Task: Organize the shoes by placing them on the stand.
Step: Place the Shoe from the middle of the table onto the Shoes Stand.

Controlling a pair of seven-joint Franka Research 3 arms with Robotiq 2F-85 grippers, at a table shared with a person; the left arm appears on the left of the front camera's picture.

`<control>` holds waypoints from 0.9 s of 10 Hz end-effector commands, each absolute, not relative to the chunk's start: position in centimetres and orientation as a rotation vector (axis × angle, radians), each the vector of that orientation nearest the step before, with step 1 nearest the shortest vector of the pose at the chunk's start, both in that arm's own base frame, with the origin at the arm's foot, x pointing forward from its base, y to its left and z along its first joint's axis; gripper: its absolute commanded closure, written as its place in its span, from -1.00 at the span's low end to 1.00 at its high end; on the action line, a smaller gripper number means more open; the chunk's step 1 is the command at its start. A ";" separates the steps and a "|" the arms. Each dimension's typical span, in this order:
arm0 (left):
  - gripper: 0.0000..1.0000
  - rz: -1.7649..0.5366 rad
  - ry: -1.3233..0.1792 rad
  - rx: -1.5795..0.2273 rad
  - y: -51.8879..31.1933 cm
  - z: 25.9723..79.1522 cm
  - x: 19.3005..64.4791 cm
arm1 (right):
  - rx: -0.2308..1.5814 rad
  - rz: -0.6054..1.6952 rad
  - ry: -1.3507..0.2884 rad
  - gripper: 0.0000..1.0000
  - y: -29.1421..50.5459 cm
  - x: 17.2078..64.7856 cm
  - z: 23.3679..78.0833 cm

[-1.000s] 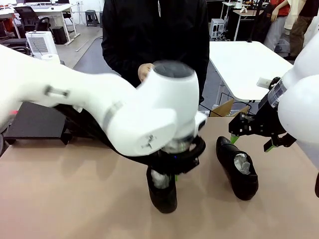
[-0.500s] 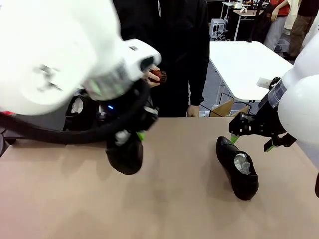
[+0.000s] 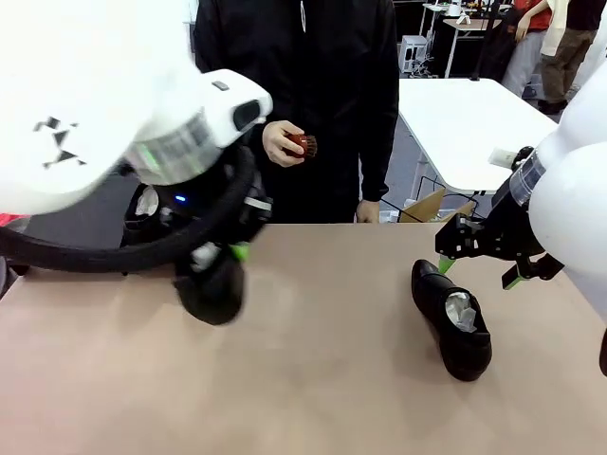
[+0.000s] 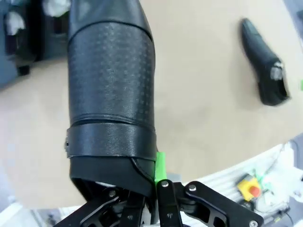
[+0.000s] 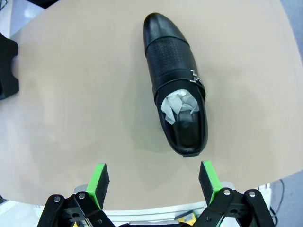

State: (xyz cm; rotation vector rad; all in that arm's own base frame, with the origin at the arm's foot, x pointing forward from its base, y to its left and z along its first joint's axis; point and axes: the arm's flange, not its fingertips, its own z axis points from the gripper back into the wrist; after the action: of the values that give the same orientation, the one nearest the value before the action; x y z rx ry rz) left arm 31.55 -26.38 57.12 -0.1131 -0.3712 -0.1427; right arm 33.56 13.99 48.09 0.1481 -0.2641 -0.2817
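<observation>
Left wrist view: left tool (image 4: 154, 182) clamps opening's side rim on glossy black leather shoe (image 4: 111, 85), airborne, toe toward stand at 11 o'clock; thin rim grip, could swing or slip. Right tool (image 5: 154, 182) wide above second shoe (image 5: 177, 82) on desk (image 5: 71, 118).

Glossy black shoe (image 5: 175, 80) (white paper inside) on tan table (image 5: 71, 118); green fingers (image 5: 99, 178).

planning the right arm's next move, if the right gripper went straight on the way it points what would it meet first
Probably the bare table. The right gripper, jaws open, points at the tabletop; the loose shoe sits slightly off its centre line, though depth is hard to judge.
</observation>
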 end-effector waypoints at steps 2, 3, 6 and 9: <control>1.00 -0.203 -0.440 0.152 -13.5 56.6 37.6 | 0.151 -0.265 -0.264 -1.00 13.9 33.6 48.2; 1.00 -0.287 -0.417 0.201 -11.1 55.5 39.2 | 0.151 -0.265 -0.264 -1.00 13.9 33.6 48.2; 1.00 -0.213 -0.357 0.140 -7.2 55.4 41.9 | 0.151 -0.265 -0.264 -1.00 13.9 33.6 48.2; 1.00 -0.327 -0.379 0.191 -6.9 54.1 40.7 | 0.151 -0.265 -0.264 -1.00 13.9 33.6 48.2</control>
State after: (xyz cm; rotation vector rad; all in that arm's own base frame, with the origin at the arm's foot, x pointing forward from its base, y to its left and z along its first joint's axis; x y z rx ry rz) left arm 41.42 -6.88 53.62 0.1782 -0.3613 -0.3265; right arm 33.56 14.00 48.09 0.1481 -0.2641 -0.2816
